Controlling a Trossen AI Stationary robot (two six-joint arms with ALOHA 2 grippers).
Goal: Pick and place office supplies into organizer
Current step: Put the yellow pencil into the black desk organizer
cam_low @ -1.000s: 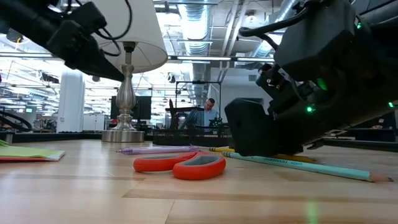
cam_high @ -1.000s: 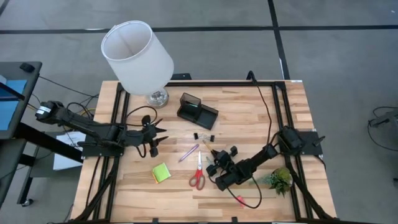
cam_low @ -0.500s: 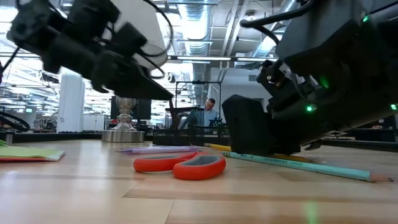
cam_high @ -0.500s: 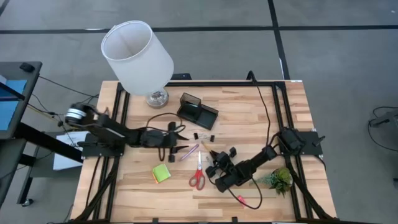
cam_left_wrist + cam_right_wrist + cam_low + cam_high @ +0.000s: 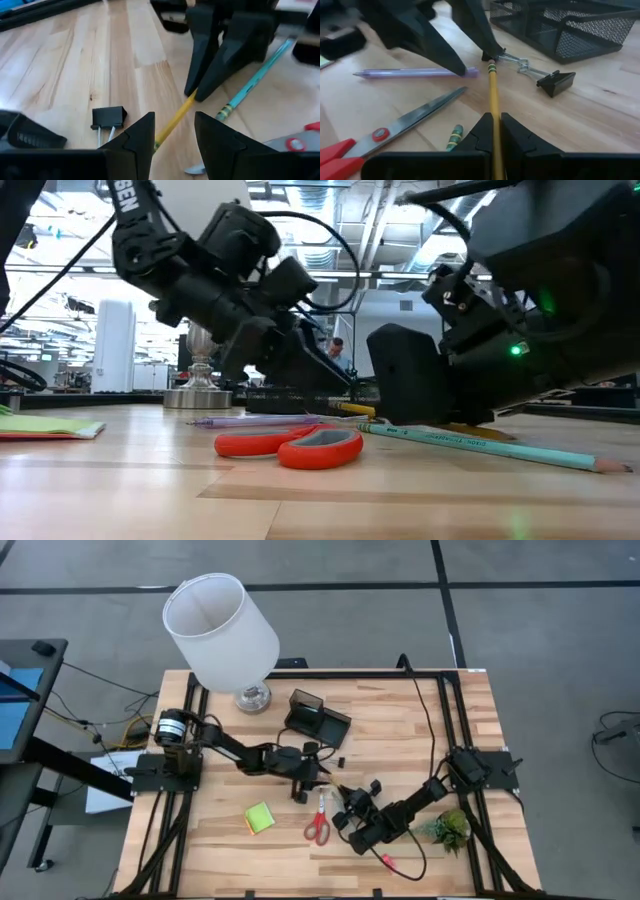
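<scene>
A yellow pencil [image 5: 493, 92] is held in my right gripper [image 5: 495, 116], which is shut and sits low near the table's middle [image 5: 342, 796]. My left gripper [image 5: 172, 117] has reached in from the table's left [image 5: 316, 778]. It is open, with a finger on either side of the pencil's eraser end [image 5: 491, 64]; whether it touches I cannot tell. On the wood lie red-handled scissors [image 5: 318, 822], a purple pen [image 5: 415, 73], a teal pencil [image 5: 250, 85], black clips [image 5: 107, 117] and a lime-green pad [image 5: 260, 817]. The black organizer [image 5: 317, 717] stands at the far middle. My right gripper pinches the yellow pencil's shaft [image 5: 189, 101] between its two fingers. The fingers slant down from the table's right and lie roughly along the pencil. The eraser end sticks out ahead of them toward my left gripper, low over the wood.
A white-shaded lamp [image 5: 220, 625] stands at the far left. A small green plant [image 5: 450, 828] sits by the right arm's base, and a small red piece [image 5: 385, 862] lies near the front edge. A black frame [image 5: 440, 680] rims the table.
My left gripper has swept from the table's left side toward its middle and come down, rolling as it went, until its open fingers stand around the eraser end of the yellow pencil. My right gripper has raised the pencil slightly.
</scene>
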